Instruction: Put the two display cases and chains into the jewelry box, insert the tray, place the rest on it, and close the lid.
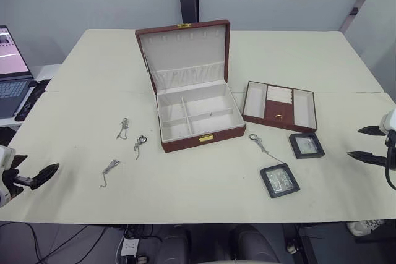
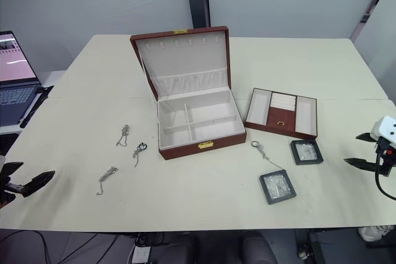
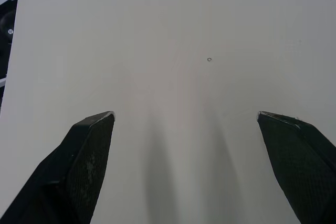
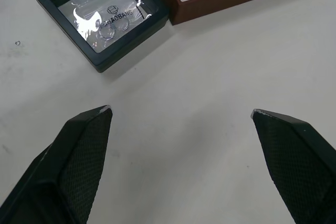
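While both pincers, left (image 1: pixel 34 176) and right (image 1: pixel 370 143), hang released, we judge nothing done: jewelry box (image 1: pixel 197 122) open and bare; display cases (image 1: pixel 279 180), chains (image 1: pixel 123 128) and tray (image 1: pixel 279 106) on the tabletop (image 1: pixel 198 202).

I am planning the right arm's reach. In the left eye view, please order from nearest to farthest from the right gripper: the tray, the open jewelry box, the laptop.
From the right gripper:
1. Shallow reddish-brown tray, on the table's right side.
2. Large reddish-brown wooden jewelry box, centre.
3. Open laptop, beyond the left edge.
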Motion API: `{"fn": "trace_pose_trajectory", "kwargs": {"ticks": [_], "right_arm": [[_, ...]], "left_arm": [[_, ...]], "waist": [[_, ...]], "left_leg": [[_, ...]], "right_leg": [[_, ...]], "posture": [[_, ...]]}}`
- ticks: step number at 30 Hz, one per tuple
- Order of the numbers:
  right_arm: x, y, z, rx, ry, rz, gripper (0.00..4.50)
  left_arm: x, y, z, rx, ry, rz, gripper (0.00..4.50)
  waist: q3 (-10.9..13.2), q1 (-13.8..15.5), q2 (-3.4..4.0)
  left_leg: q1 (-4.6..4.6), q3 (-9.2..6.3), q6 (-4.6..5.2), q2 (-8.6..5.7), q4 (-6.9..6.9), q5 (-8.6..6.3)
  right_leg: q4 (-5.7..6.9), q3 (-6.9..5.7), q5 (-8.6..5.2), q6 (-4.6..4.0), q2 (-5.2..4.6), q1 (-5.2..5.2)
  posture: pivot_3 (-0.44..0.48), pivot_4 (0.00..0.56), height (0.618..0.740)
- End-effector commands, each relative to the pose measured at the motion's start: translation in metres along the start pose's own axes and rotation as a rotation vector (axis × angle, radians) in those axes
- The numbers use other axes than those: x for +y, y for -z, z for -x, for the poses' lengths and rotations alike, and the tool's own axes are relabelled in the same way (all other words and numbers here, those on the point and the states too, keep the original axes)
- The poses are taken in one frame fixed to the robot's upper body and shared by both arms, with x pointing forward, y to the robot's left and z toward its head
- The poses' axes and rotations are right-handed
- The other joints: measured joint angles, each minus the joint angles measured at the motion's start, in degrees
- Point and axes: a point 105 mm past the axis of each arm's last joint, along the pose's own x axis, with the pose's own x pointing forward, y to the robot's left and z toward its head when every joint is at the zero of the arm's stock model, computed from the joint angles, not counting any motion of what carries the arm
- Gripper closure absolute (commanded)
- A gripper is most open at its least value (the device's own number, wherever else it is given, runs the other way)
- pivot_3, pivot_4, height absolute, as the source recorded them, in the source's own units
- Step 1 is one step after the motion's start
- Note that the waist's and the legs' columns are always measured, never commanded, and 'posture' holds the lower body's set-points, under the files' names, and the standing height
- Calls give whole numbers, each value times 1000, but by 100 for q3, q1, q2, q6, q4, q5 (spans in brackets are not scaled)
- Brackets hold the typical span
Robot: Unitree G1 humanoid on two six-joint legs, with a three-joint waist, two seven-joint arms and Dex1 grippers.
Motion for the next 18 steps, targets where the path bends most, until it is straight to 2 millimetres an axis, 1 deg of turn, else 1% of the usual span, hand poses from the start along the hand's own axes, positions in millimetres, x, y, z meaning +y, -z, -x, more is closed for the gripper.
{"fn": "trace_pose_trajectory", "kwargs": {"ticks": [1,8,13,18], "right_arm": [[-3,-1,4,-1,19,12,6],[-6,1,5,6,25,-16,6],[-8,1,4,8,41,7,6],[-7,4,2,14,44,19,6]], "left_arm": [[11,-12,10,-31,-37,-12,0],[9,-12,12,-44,-26,34,0],[11,-12,14,-44,-46,27,0],[9,-12,14,-47,-37,40,0]], "waist": [[0,0,0],[0,0,0],[0,-1,0],[0,-2,0]], "left_leg": [[0,0,0,0,0,0],[0,0,0,0,0,0],[0,0,0,1,0,0],[1,0,0,1,0,0]], "right_leg": [[0,0,0,0,0,0],[0,0,0,0,0,0],[0,0,0,0,0,0],[1,0,0,0,0,0]], "posture": [[0,150,740],[0,150,740],[0,150,740],[0,150,740]]}}
